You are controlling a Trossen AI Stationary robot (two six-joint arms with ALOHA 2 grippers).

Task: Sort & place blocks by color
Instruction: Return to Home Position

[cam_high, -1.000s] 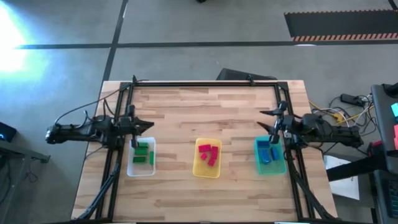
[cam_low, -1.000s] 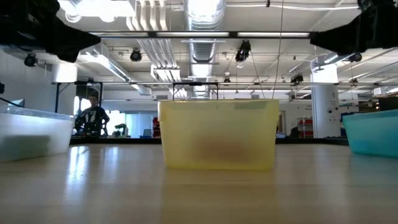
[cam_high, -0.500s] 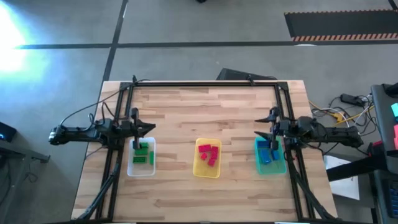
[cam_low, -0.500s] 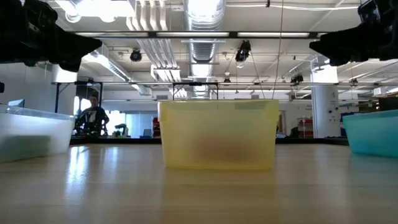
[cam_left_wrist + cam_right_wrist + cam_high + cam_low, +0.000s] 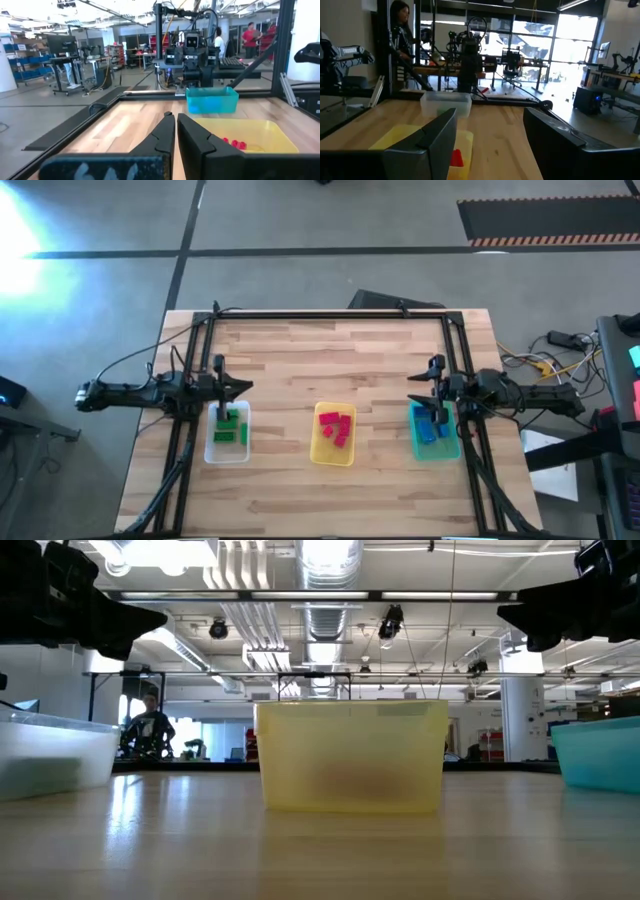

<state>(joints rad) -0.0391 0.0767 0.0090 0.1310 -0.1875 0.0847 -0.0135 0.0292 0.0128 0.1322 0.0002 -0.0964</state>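
A: Wood-slat table on a grey concrete floor. Three trays sit in a row on it: clear tray, yellow tray, teal tray.

B: Contents?

A: Green blocks are in the clear one, red blocks in the yellow, blue blocks in the teal. Every piece in view sits in a tray, so the sort looks done by colour.

B: Grippers?

A: The left gripper hangs over one end of the clear tray, raised well off the table. Its fingers are nearly closed, with a thin slit between them, and hold nothing. The green blocks lie below it, slightly to one side, not touching. The right gripper mirrors it over the end of the teal tray, fingers partly open and empty. The blue blocks lie below it, apart from it.

B: And if a piece needs a re-pick?

A: They're likely light, rigid plastic with smooth faces: probably slippery under hard pads, not fragile. Best hold is a pinch across two flat opposite sides at mid-length, coming from above. The pieces lie packed close, some touching, so finger room beside neighbours looks tight. The trays look light too, so a nudge on a wall could shift one.
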